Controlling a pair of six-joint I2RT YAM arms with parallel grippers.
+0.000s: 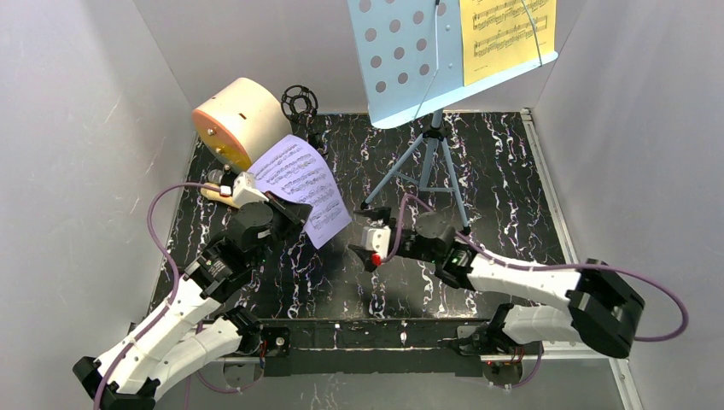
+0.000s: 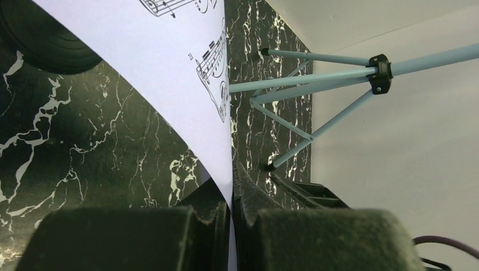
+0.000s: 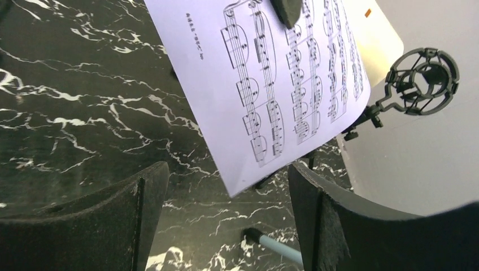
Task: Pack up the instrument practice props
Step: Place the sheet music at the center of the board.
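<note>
My left gripper [image 1: 297, 210] is shut on the lower edge of the lavender score sheet [image 1: 302, 181], which stands up off the black marbled table. The sheet [image 2: 169, 73] runs straight down between the closed left fingers. Right of it, my right gripper [image 1: 359, 231] is open and faces the sheet [image 3: 282, 84], whose near corner hangs in front of the open jaws without touching them. The blue perforated music rack [image 1: 418, 60] stands on its tripod [image 1: 427, 166] at the back and carries the yellow score sheet [image 1: 506, 34]. A black mic pole with a cage-like holder [image 1: 299, 101] stands behind the lavender sheet.
The big cream cylinder with an orange face [image 1: 239, 120] lies at the back left, beside the mic pole. One tripod foot [image 3: 271, 243] rests on the table right by my right fingers. White walls enclose the table on both sides and at the back.
</note>
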